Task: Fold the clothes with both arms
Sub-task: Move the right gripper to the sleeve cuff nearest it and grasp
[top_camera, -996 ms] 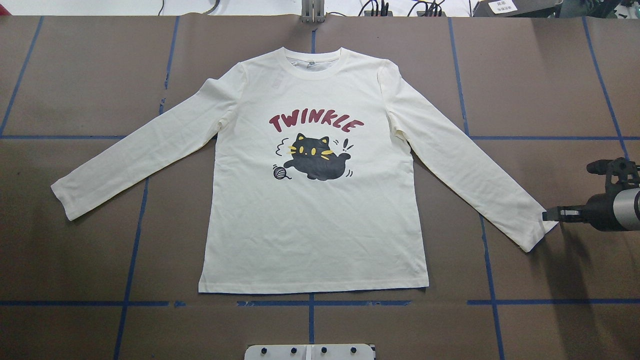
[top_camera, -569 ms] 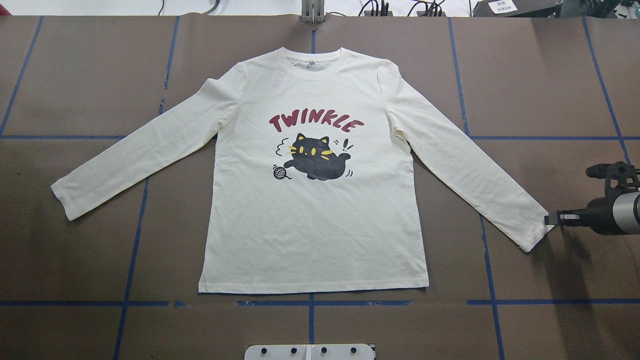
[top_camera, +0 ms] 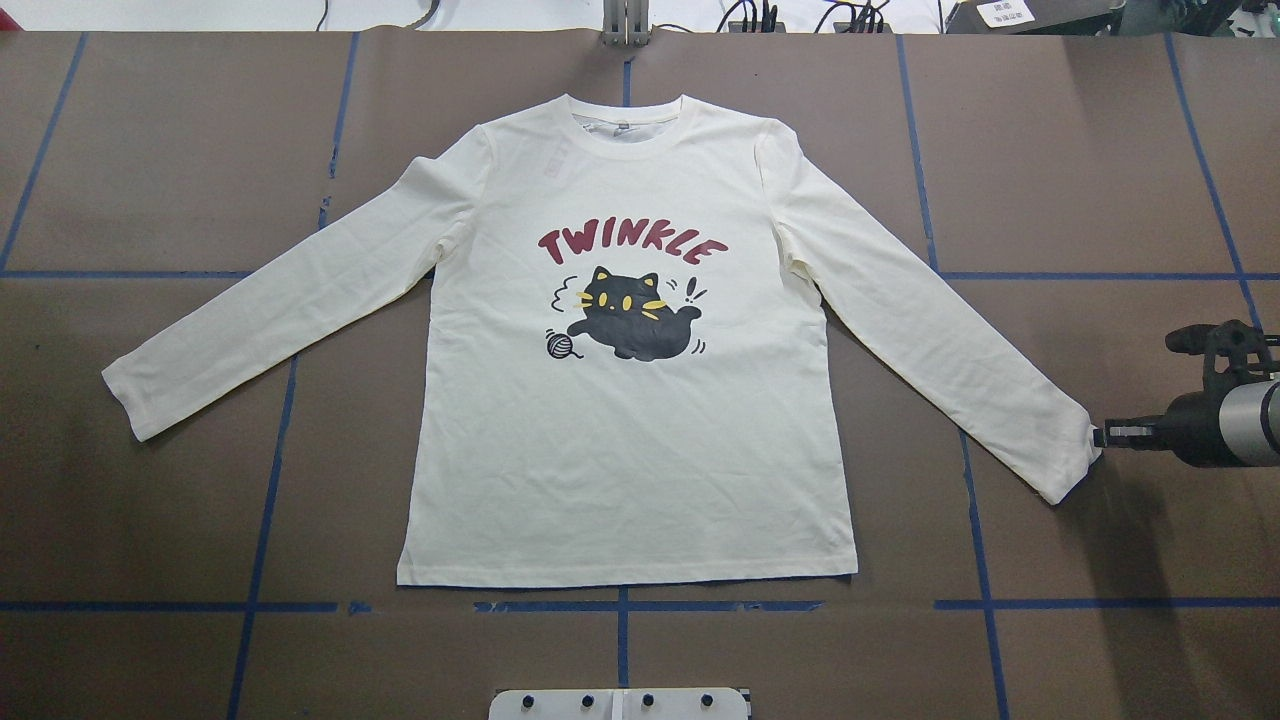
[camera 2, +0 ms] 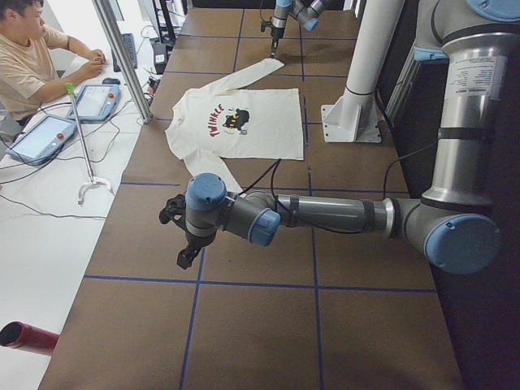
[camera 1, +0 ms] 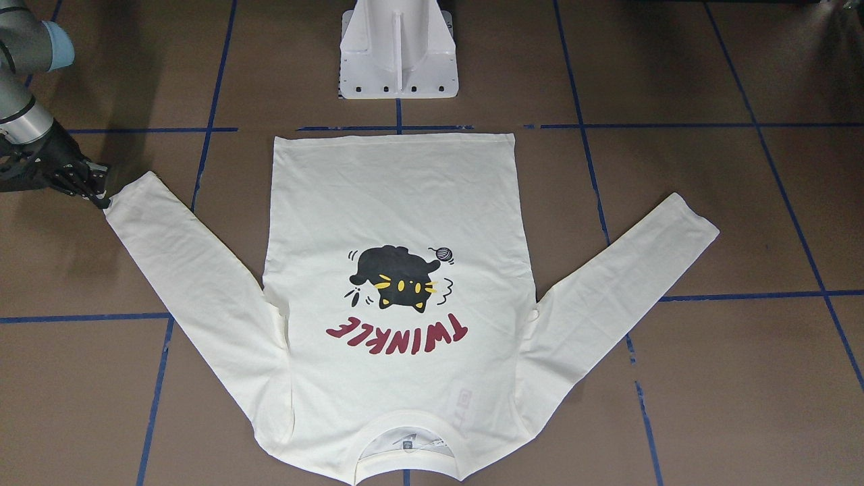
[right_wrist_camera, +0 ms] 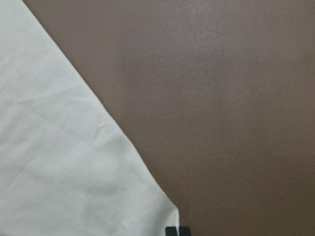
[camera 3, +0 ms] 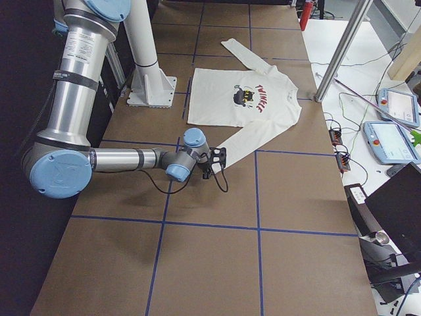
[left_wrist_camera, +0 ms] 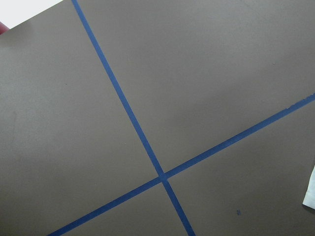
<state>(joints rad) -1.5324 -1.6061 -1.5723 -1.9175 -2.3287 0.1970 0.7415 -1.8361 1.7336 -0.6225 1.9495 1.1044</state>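
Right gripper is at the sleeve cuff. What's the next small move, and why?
Probably move the sleeve cuff with the right gripper: its tips are shut at the cuff's corner, and the shirt lies flat and unfolded, though I can't see a firm pinch.

The right gripper (top_camera: pixel 1100 436) meets the cuff (top_camera: pixel 1072 462) edge-on, so whether its jaws clasp the cloth cannot be told. The right arm (top_camera: pixel 1245 425) is cut off by the picture's edge just behind the wrist. The right wrist view shows only slivers of both fingertips, shut together at the bottom edge, with the sleeve (right_wrist_camera: pixel 64 162) cropped beside it. The left gripper (camera 2: pixel 184 260) is empty, but too small to judge whether it is open or closed. Its wrist view catches only a white cloth corner (left_wrist_camera: pixel 310 191). The neck label (top_camera: pixel 622 122) is unreadable.
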